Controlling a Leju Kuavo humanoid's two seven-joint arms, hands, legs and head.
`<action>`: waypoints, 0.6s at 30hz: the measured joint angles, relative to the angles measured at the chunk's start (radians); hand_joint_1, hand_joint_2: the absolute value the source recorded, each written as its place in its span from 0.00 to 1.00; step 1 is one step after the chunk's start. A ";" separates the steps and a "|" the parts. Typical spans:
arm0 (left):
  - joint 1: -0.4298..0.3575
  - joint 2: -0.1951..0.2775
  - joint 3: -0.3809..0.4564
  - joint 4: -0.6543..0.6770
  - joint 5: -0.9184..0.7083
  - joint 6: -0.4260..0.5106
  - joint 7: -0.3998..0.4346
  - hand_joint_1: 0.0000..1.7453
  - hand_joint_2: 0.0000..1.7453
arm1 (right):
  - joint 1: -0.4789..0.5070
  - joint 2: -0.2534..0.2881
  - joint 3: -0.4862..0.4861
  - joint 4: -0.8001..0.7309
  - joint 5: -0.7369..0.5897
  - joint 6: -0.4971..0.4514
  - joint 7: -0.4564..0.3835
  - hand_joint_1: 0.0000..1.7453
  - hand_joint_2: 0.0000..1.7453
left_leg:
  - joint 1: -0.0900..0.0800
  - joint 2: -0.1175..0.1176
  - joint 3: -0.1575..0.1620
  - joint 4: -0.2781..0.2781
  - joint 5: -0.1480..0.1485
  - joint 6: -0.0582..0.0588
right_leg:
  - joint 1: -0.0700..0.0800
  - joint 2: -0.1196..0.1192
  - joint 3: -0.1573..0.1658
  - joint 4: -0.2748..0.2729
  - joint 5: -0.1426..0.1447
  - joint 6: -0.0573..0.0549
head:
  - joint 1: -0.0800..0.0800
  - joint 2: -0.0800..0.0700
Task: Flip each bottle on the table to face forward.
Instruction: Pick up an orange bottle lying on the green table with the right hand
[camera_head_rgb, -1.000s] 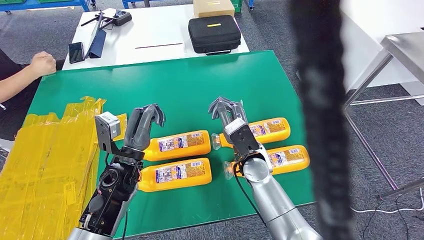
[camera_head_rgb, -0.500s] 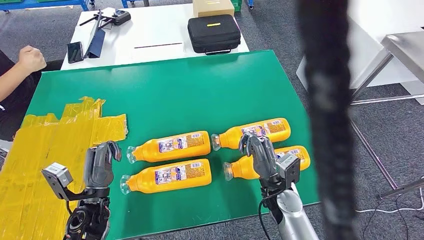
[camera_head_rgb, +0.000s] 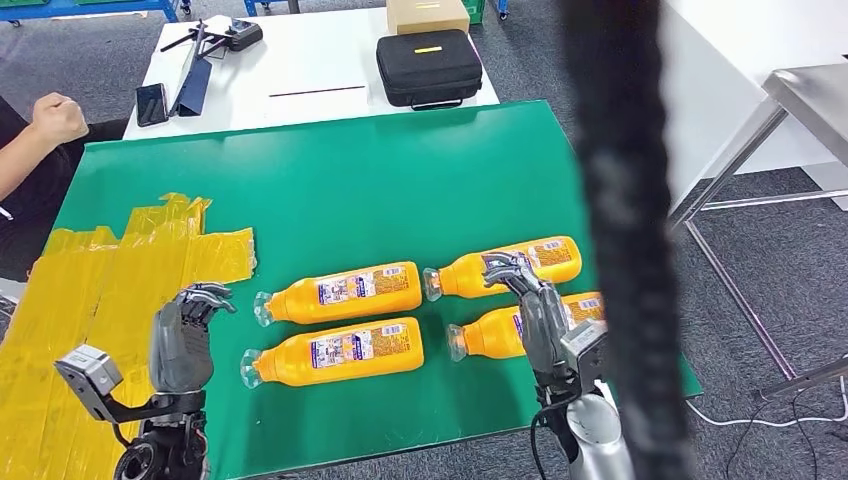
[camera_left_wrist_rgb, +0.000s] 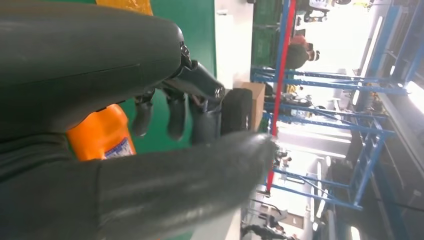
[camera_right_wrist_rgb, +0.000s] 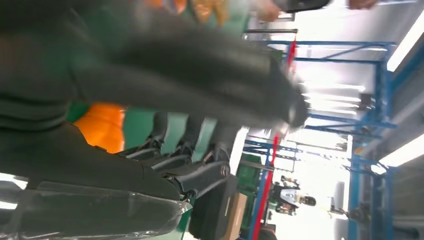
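1. The left hand (camera_head_rgb: 182, 335) hangs over the yellow plastic sheet (camera_head_rgb: 90, 300) at the left of the green table (camera_head_rgb: 330, 180), fingers loosely apart and grasping nothing.
2. Four orange bottles, full of orange liquid, lie on their sides in two pairs with their caps pointing left and labels up: the far left bottle (camera_head_rgb: 340, 290) and near left bottle (camera_head_rgb: 335, 352) are just beside each other.
3. The far right bottle (camera_head_rgb: 510, 264) and near right bottle (camera_head_rgb: 500, 334) lie further right.
4. The right hand (camera_head_rgb: 535, 305) hovers above the near right bottle, fingers spread, nothing in it.
5. Behind, a white table (camera_head_rgb: 310, 60) carries a black case (camera_head_rgb: 429, 66).
6. Since half a second ago both hands have uncurled a little, and the left has drawn slightly back towards the robot; the bottles lie as they did.
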 joint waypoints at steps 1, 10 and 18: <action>0.004 0.000 0.002 -0.002 -0.007 0.003 0.001 0.00 0.00 | 0.011 -0.008 -0.002 -0.015 0.033 -0.003 0.022 0.00 1.00 | 0.000 0.000 0.000 0.000 0.000 0.000 | 0.000 0.000 0.000 0.000 0.000 0.000 | 0.000 0.000; 0.011 0.000 0.019 0.002 -0.022 -0.026 0.016 0.00 0.00 | 0.131 -0.116 -0.098 -0.157 0.387 0.016 0.180 0.00 1.00 | -0.001 -0.001 0.000 0.000 -0.001 0.001 | 0.000 0.000 0.000 -0.001 0.000 0.000 | 0.000 0.000; 0.011 -0.002 0.041 0.008 -0.020 -0.055 0.024 0.00 0.00 | 0.220 -0.173 -0.202 -0.248 0.586 -0.028 0.220 0.00 1.00 | -0.001 0.000 0.000 0.000 -0.001 0.001 | 0.000 0.000 0.000 -0.001 0.000 0.000 | 0.000 0.000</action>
